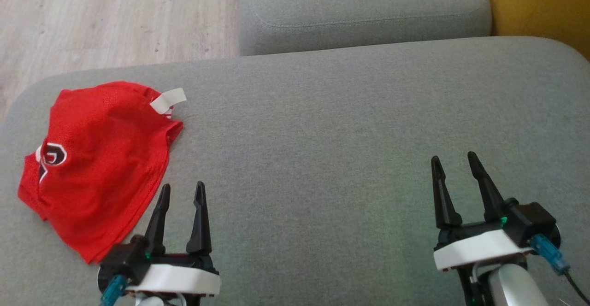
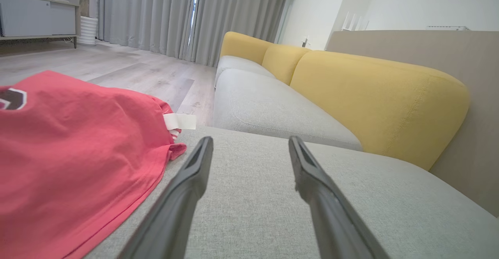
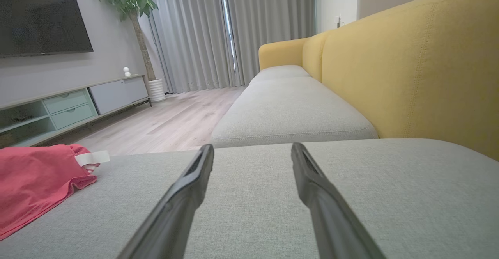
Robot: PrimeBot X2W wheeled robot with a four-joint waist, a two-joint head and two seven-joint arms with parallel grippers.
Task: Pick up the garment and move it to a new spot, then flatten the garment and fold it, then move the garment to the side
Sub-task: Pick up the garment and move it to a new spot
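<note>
The garment (image 1: 97, 163) is red mesh cloth with a dark and white logo and a white tag, lying folded in a heap at the left end of the grey sofa cushion (image 1: 345, 126). My left gripper (image 1: 182, 187) hovers open just right of the garment's near edge, nothing between its fingers. Far to the right, my right gripper (image 1: 455, 157) also stands open over bare cushion. From the left wrist, the garment (image 2: 70, 161) spreads to the left of the open left gripper (image 2: 249, 140). In the right wrist view the garment (image 3: 35, 181) lies far left of the open right gripper (image 3: 252, 146).
A second grey seat cushion (image 1: 364, 11) adjoins at the back. Yellow backrests (image 2: 374, 103) run along the right. Wooden floor (image 1: 92, 15) lies beyond the cushion's left and far edges. A TV cabinet (image 3: 70, 105) and a potted plant (image 3: 136, 1) stand across the room.
</note>
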